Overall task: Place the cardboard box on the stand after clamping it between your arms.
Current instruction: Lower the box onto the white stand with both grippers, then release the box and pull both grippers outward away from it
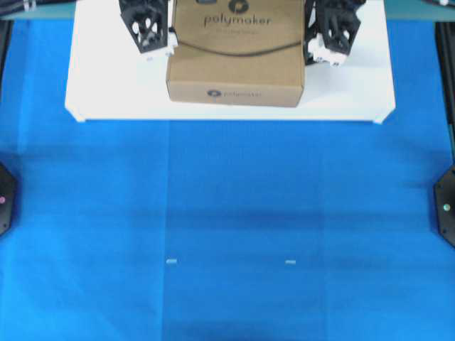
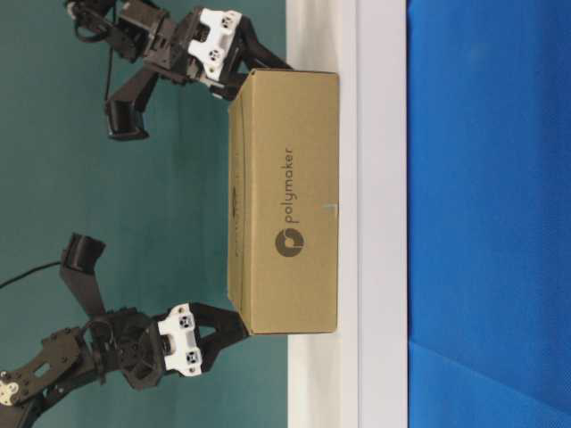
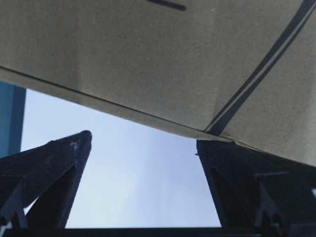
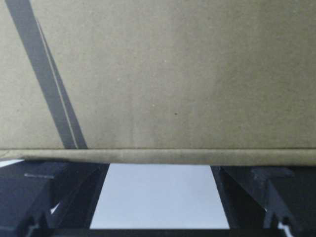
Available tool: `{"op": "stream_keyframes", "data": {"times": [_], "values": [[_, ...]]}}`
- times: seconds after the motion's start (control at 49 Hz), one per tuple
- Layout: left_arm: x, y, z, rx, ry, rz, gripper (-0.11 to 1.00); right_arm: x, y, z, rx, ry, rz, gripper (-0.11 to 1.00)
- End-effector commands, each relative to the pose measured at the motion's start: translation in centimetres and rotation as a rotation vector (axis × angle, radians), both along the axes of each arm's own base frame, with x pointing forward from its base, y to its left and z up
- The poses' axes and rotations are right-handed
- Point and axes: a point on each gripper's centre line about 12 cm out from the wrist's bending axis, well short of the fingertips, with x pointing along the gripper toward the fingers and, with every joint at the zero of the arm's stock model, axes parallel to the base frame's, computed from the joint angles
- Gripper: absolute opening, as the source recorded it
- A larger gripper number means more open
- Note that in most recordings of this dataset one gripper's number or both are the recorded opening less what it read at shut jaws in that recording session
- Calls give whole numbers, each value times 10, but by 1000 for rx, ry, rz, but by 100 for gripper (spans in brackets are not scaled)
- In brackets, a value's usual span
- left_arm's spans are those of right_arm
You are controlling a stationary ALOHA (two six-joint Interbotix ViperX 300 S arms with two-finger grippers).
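The brown cardboard box [image 1: 236, 53] with the "polymaker" logo sits on the white stand [image 1: 114, 92], near its middle. It also shows in the table-level view [image 2: 285, 205], resting on the stand [image 2: 379, 214]. My left gripper [image 1: 158, 47] is open against the box's left side, and my right gripper [image 1: 320, 50] is open against its right side. In the left wrist view [image 3: 145, 140] one fingertip [image 3: 210, 148] touches the box's edge [image 3: 148, 59] and the other stands apart. In the right wrist view [image 4: 160, 170] both fingers reach under the box's edge [image 4: 163, 74].
Blue table cloth [image 1: 227, 234] covers the table in front of the stand. Two small white marks [image 1: 171, 261] lie on it. Black arm bases sit at the left edge [image 1: 4, 195] and right edge [image 1: 446, 206]. A teal wall [image 2: 134, 205] is behind the stand.
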Motion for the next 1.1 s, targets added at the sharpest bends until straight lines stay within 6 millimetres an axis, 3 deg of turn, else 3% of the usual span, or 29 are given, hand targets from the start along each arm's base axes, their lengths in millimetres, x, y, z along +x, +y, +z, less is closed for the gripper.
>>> {"op": "stream_keyframes", "data": {"times": [0.0,0.285,0.673,0.856,1.081], "values": [[9,-6,13,16,-72,-12,85,10,4,29,-5,-84,-10,99],[-14,-4,15,15,-62,15,85,-16,-11,37,-18,-89,-77,99],[-37,1,19,48,-28,-12,85,-46,-5,25,-18,-33,-114,99],[-53,-12,38,64,-55,-6,85,-60,3,53,-48,-79,-163,99],[-82,-37,70,161,-210,5,85,-69,40,95,-91,-170,-170,99]]}}
